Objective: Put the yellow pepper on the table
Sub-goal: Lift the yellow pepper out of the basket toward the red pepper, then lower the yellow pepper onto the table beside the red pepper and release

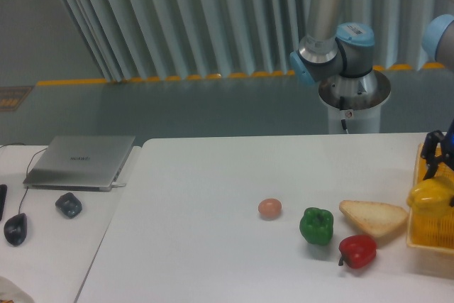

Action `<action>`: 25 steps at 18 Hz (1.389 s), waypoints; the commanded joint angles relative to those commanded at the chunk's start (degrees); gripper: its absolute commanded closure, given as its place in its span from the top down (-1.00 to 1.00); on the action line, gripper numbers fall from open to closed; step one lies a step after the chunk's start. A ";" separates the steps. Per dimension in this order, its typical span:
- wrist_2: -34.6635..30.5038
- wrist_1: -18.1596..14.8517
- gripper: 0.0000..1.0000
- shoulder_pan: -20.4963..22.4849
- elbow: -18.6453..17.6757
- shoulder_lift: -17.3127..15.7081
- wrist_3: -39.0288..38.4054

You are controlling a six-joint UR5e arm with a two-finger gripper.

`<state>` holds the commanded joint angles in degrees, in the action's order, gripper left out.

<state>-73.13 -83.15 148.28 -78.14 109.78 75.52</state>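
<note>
One yellow pepper (430,195) in jaws; no legible writing.

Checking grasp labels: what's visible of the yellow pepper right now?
The yellow pepper is glossy, rounded and lobed, with a highlight on top. It sits at the right edge of the view, over the near-left rim of the yellow basket, apparently held from above by the dark gripper, whose jaws reach down to its top. Whether it rests on the basket cannot be told. It is well clear of the table.

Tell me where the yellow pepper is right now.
The yellow pepper is at the far right of the camera view, under the gripper at the yellow basket, right of the bread slice.
</note>
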 joint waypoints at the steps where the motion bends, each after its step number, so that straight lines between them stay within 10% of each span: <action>1: 0.00 0.96 -0.29 -0.96 0.09 0.00 -2.20; 25: -14.15 19.07 -0.29 -18.19 -1.40 5.97 -48.26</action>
<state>-87.28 -64.08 130.09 -79.54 115.75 27.26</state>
